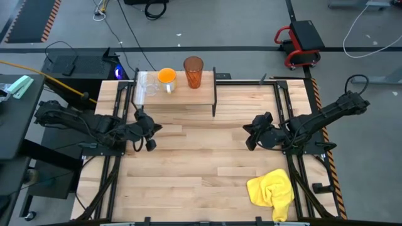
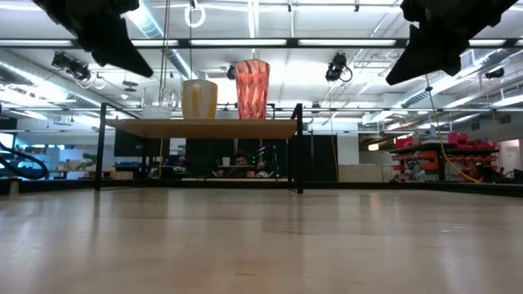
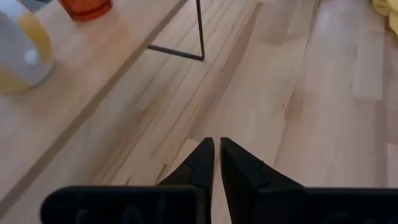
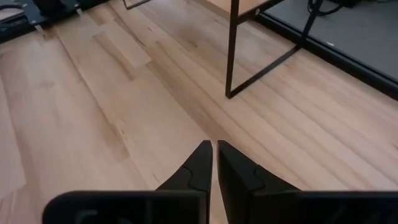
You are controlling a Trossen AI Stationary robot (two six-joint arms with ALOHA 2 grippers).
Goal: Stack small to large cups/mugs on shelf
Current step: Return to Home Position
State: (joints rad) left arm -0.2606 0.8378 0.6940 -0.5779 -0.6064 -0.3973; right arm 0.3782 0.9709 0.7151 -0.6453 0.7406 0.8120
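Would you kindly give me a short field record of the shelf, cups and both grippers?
shelf: at the table's far edge, holding all three vessels
row, left to right: clear glass, orange mug, ribbed orange-red tumbler
left gripper: shut, empty, above the table
right gripper: shut, empty, above the table
yellow cloth: near right corner

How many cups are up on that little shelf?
3, in a row on the shelf: a clear glass at its left end, an orange mug in the middle, a tall orange-red tumbler right of it. None looks hidden.
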